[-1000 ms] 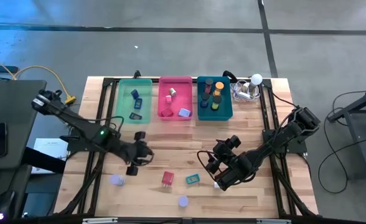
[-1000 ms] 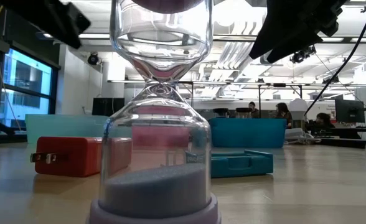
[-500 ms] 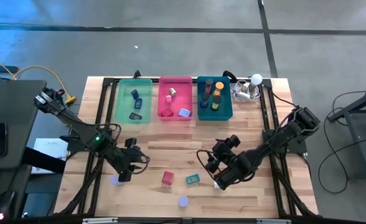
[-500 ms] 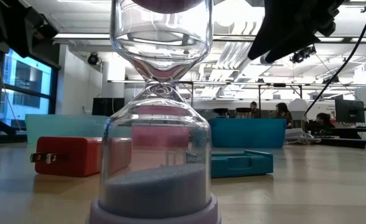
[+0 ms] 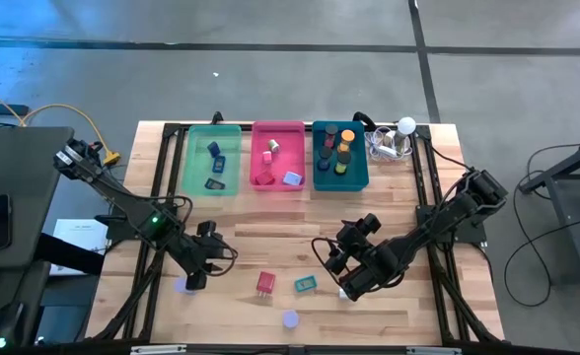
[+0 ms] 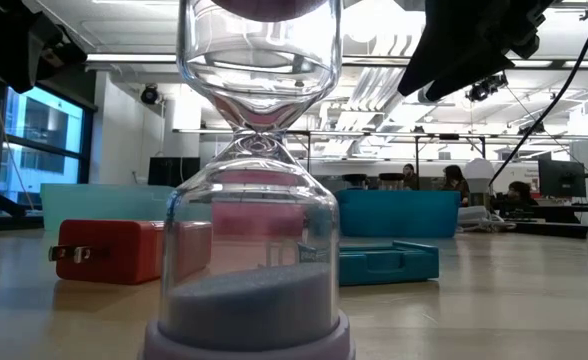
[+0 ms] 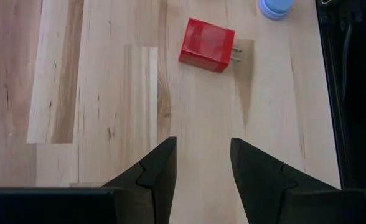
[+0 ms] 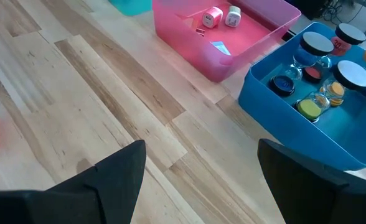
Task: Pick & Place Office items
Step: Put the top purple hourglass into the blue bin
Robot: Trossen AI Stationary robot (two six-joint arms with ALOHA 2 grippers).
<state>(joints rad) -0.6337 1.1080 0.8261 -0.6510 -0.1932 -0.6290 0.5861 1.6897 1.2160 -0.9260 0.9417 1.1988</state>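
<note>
A: Where is the left claw (image 5: 195, 276) sitting?

B: It is hovering low over the wooden counter (image 5: 270, 247), left of the red charger plug (image 5: 265, 284), with a lavender hourglass (image 5: 182, 287) just beside it. Its two dark fingers (image 7: 158, 174) are standing apart with only bare wood between them, so it is released and grasping nothing.

A: And the right claw (image 5: 349, 281)?

B: It is hanging to the right of the red charger plug, past the teal block (image 5: 305, 284). Its fingers are spread wide and empty.

A: Where are the other office items lying?

B: A second lavender hourglass (image 5: 289, 319) is standing just below the red charger plug, toward the counter's near edge. Farther back, the green tray (image 5: 214, 163), pink tray (image 5: 277, 158) and teal tray (image 5: 339, 158) are sitting side by side, each holding several small pieces.
</note>
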